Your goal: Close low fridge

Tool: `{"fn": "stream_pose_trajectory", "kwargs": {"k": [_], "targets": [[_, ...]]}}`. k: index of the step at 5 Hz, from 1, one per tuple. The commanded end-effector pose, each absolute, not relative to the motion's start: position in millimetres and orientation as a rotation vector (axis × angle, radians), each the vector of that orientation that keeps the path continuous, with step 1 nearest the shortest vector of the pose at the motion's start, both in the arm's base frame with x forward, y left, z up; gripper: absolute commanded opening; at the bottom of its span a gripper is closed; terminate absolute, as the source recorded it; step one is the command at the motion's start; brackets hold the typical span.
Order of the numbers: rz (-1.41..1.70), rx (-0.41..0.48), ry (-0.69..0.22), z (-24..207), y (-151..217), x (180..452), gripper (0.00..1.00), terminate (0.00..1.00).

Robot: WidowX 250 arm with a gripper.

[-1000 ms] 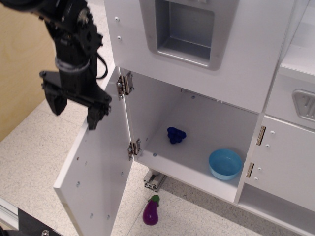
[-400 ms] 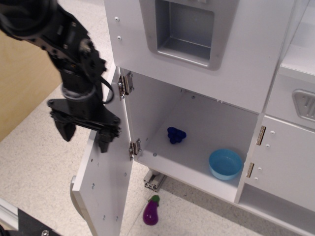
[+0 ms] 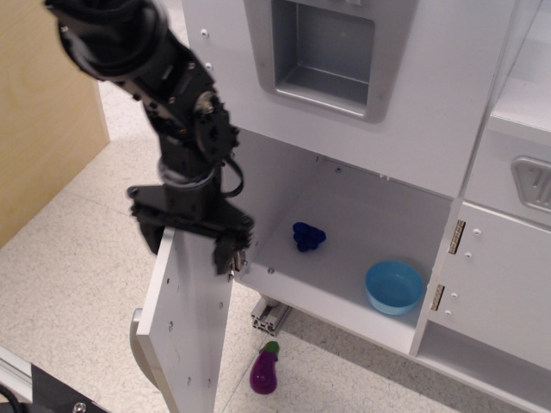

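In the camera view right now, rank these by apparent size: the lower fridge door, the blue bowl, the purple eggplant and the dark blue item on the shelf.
1. Lower fridge door, by far the largest, though also nearest the camera.
2. Blue bowl.
3. Purple eggplant.
4. Dark blue item, only slightly smaller than the eggplant; it sits deeper in the fridge, so this ordering is unsure.

Speckled beige floor (image 3: 69, 258), evenly lit. Light plywood panel (image 3: 43, 120) stands upright at left. White cabinet door (image 3: 495, 284) with metal hinges at right, grey vent (image 3: 534, 182) above it. Aluminium extrusion foot (image 3: 267, 317) under the white unit.
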State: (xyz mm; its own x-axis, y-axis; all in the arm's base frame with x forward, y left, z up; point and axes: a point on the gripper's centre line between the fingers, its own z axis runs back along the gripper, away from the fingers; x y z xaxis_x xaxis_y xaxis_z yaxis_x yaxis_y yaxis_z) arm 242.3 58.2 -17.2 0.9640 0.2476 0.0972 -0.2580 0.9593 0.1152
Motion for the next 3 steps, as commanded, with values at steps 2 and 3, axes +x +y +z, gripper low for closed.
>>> {"fn": "stream_pose_trajectory", "kwargs": {"k": [2,3], "targets": [[0.326,0.067,-0.110,-11,26,278,1.00,0.00],[0.340,0.038,-0.120,3,18,287,1.00,0.00]]}}
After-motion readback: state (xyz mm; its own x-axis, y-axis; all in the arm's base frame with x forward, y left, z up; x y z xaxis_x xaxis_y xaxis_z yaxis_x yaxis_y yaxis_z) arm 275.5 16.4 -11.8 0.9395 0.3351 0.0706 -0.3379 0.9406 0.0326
